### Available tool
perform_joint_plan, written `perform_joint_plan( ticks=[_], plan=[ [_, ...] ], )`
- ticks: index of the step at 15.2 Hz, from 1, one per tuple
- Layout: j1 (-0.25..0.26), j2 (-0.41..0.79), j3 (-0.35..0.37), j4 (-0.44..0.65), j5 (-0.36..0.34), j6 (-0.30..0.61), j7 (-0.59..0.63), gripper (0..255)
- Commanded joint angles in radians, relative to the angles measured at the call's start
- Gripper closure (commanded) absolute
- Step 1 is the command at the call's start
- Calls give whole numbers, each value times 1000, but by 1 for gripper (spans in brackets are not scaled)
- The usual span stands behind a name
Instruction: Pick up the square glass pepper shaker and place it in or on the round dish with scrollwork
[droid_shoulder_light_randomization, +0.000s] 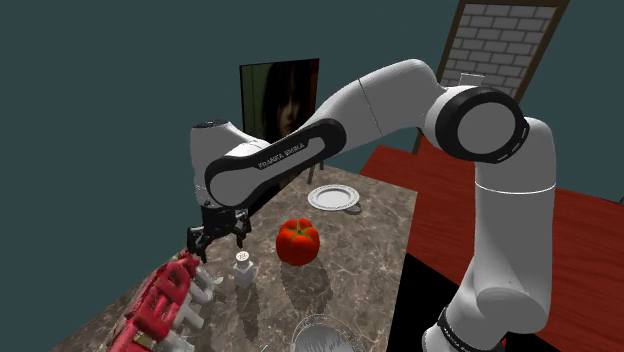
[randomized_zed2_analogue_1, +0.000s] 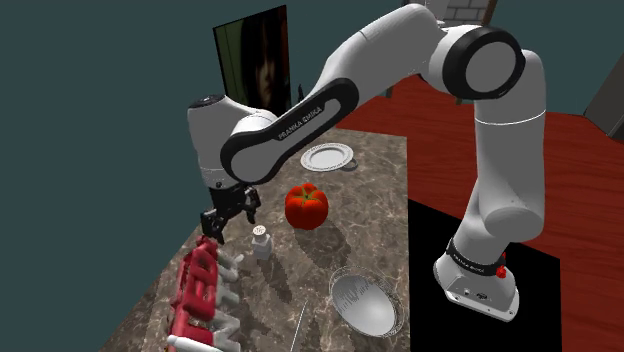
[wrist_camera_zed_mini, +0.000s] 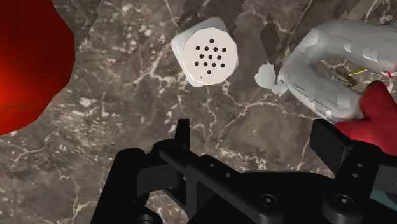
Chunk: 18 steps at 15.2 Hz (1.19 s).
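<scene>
- On the marbled counter (droid_shoulder_light_randomization: 360, 260), towards its edge at the shoulder view's left, the square shaker (droid_shoulder_light_randomization: 243, 268) stands upright. Its pale top is perforated. It sits between a red-and-white rack-like object (droid_shoulder_light_randomization: 165, 305) and a red ribbed vegetable (droid_shoulder_light_randomization: 298, 241), touching neither.
- Gripper (droid_shoulder_light_randomization: 217, 240): fingers spread, holding nothing. It hovers above and just beside the shaker, on the rack side. In the wrist view the shaker lies ahead of the fingers, not between them.
- Risk: a straight descent from this offset could land a finger on the cap and tip the shaker, or foul the rack close by.
- Risk: the smooth body may slip or twist in a shallow grip during the carry past the vegetable.
- Round white dish (droid_shoulder_light_randomization: 333, 197): near the counter's far edge, well apart, nothing in it.
- Wire-like bowl (droid_shoulder_light_randomization: 325, 335): at the near edge, appears empty.
- Shaker contents: cannot tell.
</scene>
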Motion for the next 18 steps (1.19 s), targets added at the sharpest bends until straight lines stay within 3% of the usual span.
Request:
perform_joint_plan(
  ticks=[1, 7, 8, 18],
  plan=[
    [2, 13, -4, -27, -2, -114, -1, 0],
    [4, 12, -6, -27, -1, -114, -1, 0],
    [4, 12, -6, -27, -1, -114, -2, 255],
    [3, 5, -4, -22, 2, -125, -3, 255]
  ],
)
